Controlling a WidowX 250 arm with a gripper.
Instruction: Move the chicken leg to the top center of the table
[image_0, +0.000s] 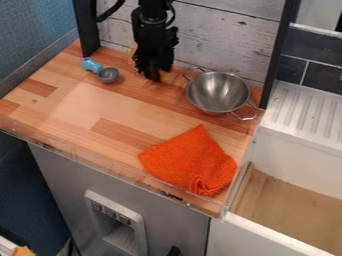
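We see the end effector (153, 74) low at the back of the desk (73, 107), between the blue-handled scoop (108, 75) and the metal bowl (217, 91), though we cannot tell whether it is open or closed. Just behind it shows a bit of tan-orange, mostly hidden, that we take for the chicken leg (131, 53). Nearer us lies a rumpled orange cloth (190, 160).
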